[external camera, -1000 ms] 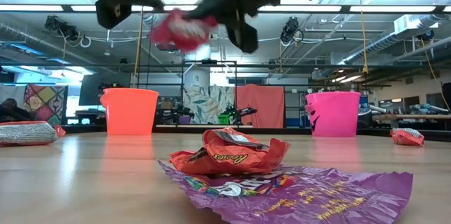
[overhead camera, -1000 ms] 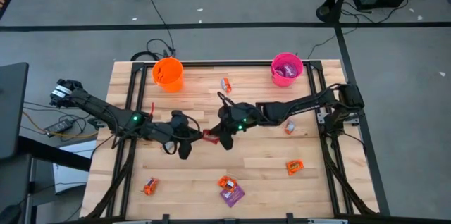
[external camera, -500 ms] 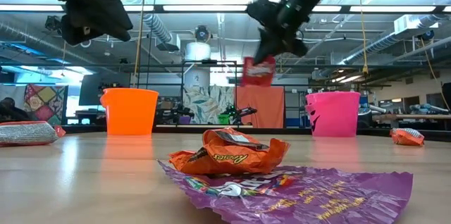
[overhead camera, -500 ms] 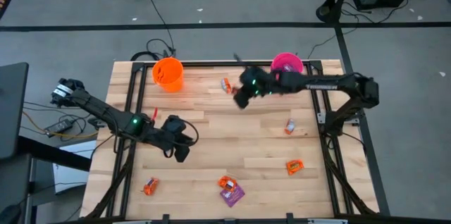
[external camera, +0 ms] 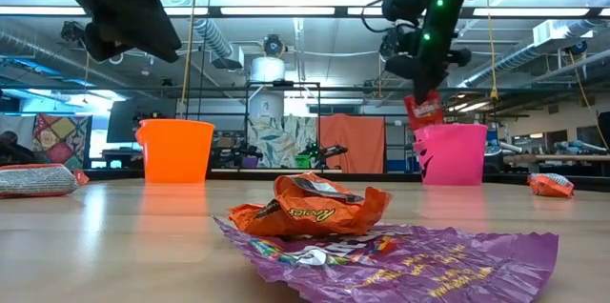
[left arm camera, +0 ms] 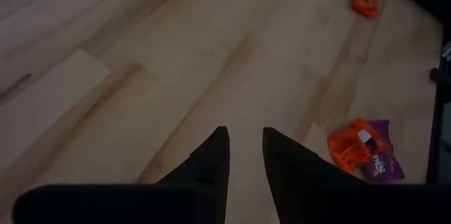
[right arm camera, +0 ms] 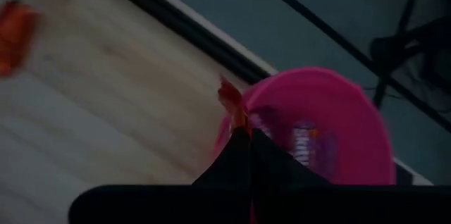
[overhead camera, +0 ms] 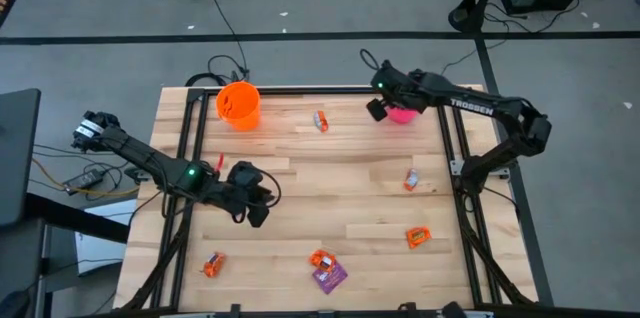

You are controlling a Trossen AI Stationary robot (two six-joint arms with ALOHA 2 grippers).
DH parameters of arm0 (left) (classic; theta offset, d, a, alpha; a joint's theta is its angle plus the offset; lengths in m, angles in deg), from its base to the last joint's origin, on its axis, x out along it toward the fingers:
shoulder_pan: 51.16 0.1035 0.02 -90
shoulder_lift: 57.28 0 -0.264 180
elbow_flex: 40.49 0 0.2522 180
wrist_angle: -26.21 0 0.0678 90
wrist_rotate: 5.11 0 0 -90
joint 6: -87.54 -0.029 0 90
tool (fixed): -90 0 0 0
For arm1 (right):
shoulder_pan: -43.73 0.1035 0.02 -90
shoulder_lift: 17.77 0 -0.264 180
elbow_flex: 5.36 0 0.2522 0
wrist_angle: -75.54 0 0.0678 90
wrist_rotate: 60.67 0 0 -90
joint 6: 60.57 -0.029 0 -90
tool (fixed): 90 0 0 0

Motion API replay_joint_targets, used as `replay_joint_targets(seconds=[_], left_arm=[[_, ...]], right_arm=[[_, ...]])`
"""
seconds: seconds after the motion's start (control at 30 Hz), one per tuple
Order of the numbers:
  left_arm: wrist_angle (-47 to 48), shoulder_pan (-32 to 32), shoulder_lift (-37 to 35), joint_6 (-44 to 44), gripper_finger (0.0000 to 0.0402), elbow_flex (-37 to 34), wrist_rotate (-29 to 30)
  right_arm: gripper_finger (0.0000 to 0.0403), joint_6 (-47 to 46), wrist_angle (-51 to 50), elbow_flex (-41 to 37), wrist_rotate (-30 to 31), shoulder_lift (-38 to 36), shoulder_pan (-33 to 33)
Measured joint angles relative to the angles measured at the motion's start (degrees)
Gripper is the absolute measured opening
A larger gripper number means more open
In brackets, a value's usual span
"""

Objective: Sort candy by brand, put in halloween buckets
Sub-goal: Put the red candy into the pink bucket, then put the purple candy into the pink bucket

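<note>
Above the round pink bucket (overhead camera: 405, 110), right claw (external camera: 422, 103) pinches a crinkly red candy (external camera: 424, 112).

Orange bucket (overhead camera: 238, 104), pink bucket (external camera: 449, 153), red candy (external camera: 423, 111), orange wrapper (external camera: 310, 206) on purple wrapper (external camera: 419, 257), pale wood table (overhead camera: 350, 198)

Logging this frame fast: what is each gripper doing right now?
Left gripper: slightly open, empty, above the table.
Right gripper: shut on a red candy, at the pink bucket.

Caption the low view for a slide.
Right gripper dangles a red wrapped candy above the bright pink plastic bucket; orange and purple wrappers lie nearest.
</note>
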Motion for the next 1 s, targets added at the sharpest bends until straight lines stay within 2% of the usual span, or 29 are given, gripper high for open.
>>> replay_joint_targets(seconds=[0.23,0.43,0.83,1.0], left_arm=[[-2.15,0.01,0.0,1.48,0.0092,0.0,0.02],[-1.72,0.01,0.0,2.97,0.0092,0.0,-0.84],[-2.69,-0.07,1.14,3.13,0.0092,0.0,-2.99],[-3.03,-0.06,2.82,3.46,0.0092,0.0,-3.48]], right_arm=[[0.0004,3.33,-0.01,0.0,3.56,0.04,-5.14],[0.0014,5.24,-0.01,0.0,0.84,0.04,-9.15],[0.0114,5.25,-0.8,0.0,-1.52,0.07,-11.25],[0.0129,7.61,-0.53,0.0,-1.99,0.07,-10.57]])
